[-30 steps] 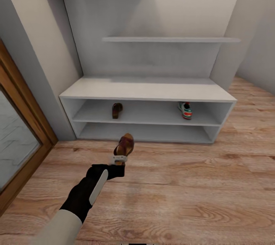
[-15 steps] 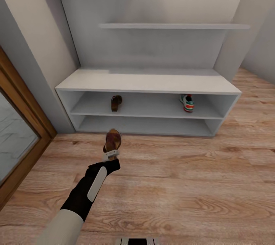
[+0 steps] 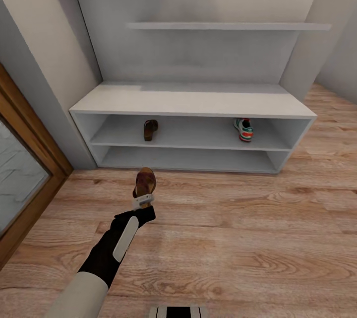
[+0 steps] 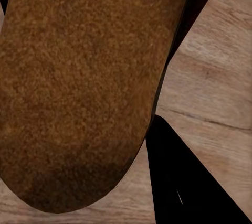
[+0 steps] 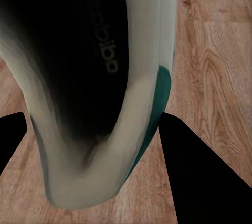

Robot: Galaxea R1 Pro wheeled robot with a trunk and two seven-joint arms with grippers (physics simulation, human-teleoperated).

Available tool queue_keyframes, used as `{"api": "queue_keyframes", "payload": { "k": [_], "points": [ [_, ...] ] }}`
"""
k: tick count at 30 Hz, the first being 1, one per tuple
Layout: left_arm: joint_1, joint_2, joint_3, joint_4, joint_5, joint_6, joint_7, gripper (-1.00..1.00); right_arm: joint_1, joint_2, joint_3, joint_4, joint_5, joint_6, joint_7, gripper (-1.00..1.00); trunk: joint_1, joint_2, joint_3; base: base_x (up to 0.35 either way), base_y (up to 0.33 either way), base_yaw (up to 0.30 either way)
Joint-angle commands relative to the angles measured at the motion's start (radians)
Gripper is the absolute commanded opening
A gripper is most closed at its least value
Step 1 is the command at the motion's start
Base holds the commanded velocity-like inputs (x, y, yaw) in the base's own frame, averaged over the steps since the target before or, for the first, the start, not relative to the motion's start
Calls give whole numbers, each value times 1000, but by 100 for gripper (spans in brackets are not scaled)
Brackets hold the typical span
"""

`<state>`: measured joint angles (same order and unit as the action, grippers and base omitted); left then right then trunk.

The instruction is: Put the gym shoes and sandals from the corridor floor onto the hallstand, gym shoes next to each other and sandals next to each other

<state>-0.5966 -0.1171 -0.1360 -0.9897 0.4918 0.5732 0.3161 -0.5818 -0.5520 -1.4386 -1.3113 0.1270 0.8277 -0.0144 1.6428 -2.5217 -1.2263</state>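
left gripper (image 3: 142, 202) clamped on a sandal (image 3: 145, 181) above the wood floor (image 3: 248, 238), facing the hallstand (image 3: 193, 104); right gripper (image 5: 94, 145) closed around a gym shoe (image 5: 89, 77)

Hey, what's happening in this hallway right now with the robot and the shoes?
The robot faces the white shoe rack, putting shoes away. Its left hand holds a brown sandal over the wooden floor, short of the rack. The right hand's camera looks straight into a white gym shoe with a green stripe, close between its fingers, so that hand seems to carry it. On the rack's upper open shelf another sandal lies toward the left and another gym shoe toward the right.
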Motion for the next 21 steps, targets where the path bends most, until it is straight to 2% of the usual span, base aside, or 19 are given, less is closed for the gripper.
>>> {"api": "queue_keyframes", "payload": {
  "k": [1, 7, 11, 14, 21],
  "points": [
    [0, 0, -2, 8, 8, -10, 6, -100, -1, 0, 0, -1, 5, 4, 0, -100, 0, 0, -1, 0, 0, 0],
    [0, 1, -3, 80, 7, -75, 6, -100, -1, 1, -2, -4, 4, -3, 3, -100, 0, 0, -1, 101, -21, 0],
    [-12, -5, -4, 57, 6, -79, 19, -100, -4, 7, -17, 0, 9, -1, 32, -100, 0, 0, -1, 0, 0, 0],
    [5, 7, -8, 40, -5, -79, 17, -100, -4, 7, -18, 1, 10, -2, 35, -100, 0, 0, -1, 0, 0, 0],
    [23, 11, -8, 23, -26, -81, 14, -100, -4, 7, -17, 1, 11, 1, 33, -100, 0, 0, -1, 0, 0, 0]
  ]
}}
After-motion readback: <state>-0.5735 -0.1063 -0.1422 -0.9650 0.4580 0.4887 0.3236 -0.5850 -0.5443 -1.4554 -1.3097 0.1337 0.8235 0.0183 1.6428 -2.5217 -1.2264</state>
